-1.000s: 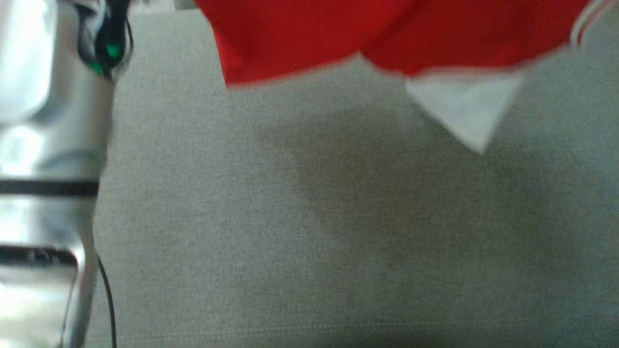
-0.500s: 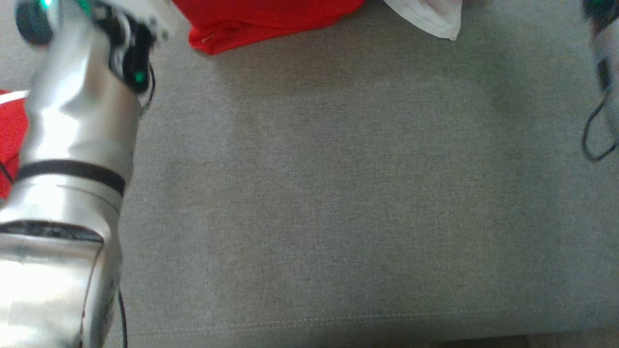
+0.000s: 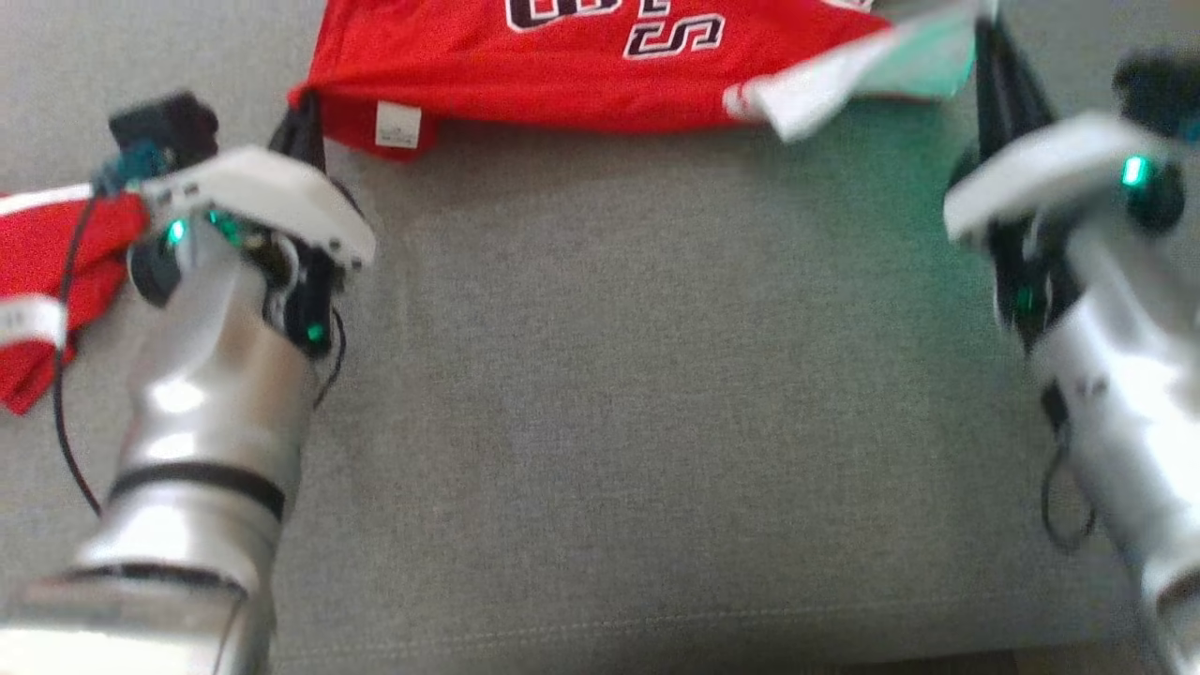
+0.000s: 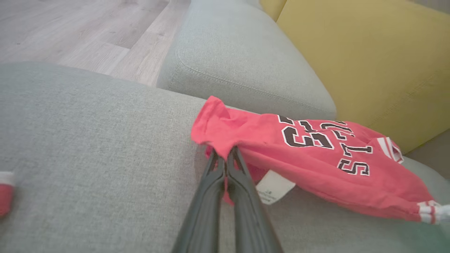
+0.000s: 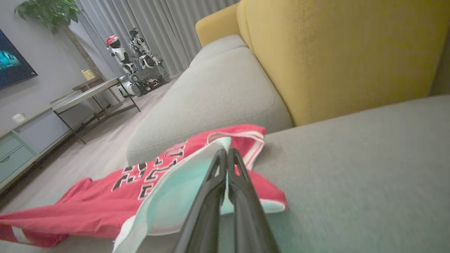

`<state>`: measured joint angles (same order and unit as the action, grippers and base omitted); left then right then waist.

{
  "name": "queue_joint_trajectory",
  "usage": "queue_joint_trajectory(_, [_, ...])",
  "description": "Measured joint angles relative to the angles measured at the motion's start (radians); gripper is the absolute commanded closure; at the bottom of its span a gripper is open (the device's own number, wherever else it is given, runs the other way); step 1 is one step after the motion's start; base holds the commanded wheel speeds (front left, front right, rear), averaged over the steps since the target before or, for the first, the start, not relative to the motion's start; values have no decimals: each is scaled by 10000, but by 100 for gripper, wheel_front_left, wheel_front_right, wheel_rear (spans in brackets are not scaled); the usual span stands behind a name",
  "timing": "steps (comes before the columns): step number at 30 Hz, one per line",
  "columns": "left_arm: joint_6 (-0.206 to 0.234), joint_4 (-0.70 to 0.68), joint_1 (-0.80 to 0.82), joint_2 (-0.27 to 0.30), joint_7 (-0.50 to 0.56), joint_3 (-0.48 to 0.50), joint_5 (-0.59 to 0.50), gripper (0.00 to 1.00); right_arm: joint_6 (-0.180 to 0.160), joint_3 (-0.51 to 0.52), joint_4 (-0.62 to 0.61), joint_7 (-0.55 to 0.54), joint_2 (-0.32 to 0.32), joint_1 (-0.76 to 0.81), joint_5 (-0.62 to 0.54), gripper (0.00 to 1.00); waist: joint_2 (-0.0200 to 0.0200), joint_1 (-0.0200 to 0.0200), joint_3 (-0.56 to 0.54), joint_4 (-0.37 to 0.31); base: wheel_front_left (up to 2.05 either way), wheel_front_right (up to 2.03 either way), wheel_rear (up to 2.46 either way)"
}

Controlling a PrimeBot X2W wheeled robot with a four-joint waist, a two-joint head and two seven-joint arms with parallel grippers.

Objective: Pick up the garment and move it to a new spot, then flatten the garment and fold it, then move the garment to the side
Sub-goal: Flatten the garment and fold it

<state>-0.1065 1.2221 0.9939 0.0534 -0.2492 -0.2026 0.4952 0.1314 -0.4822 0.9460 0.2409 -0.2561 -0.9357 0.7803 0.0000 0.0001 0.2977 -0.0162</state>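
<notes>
- Left gripper: pinches a bunched red corner of the garment at the lower middle of the left wrist view, slim dark fingers pressed together.
- Right gripper: nips the garment's pale, mint-tinted inner layer at the lower middle of the right wrist view, fingers closed on cloth.
- Garment: sags across the top of the head view, soft red knit with black-and-white block letters, striped cuff, and a white label hanging beneath.
- Sofa seat: spreads below, coarse grey weave, stitched seam near the bottom edge.
- Yellow back cushion: rises at the upper right of the left wrist view.
</notes>
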Motion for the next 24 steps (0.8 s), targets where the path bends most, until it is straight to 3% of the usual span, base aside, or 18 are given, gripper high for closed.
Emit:
queue_joint_trajectory(7, [73, -2702, -3085, 79, -2, 539, -303, 100, 0, 435, -2140, 73, -401, 3655, 437, 100, 0, -1, -899, 6, 0, 0, 0])
queue_joint_trajectory(16, [439, -5685, -7091, 174, 21, 500, -715, 100, 0, 2385, -5292, -449, -314, 8092, -525, 100, 1, -2, -2178, 23, 0, 0, 0])
queue_joint_trajectory(18, [734, -6859, -8074, 301, 376, 451, -717, 100, 0, 3358, -6663, -1244, 82, 9468, -1145, 100, 1, -2, -2497, 118, 0, 0, 0])
queue_joint_trajectory(24, [1526, -9563, -10246, 610, 1459, 487, -713, 100, 0, 4892, -9862, -3471, 1565, 12069, -2475, 100, 1, -2, -2952, 218, 0, 0, 0])
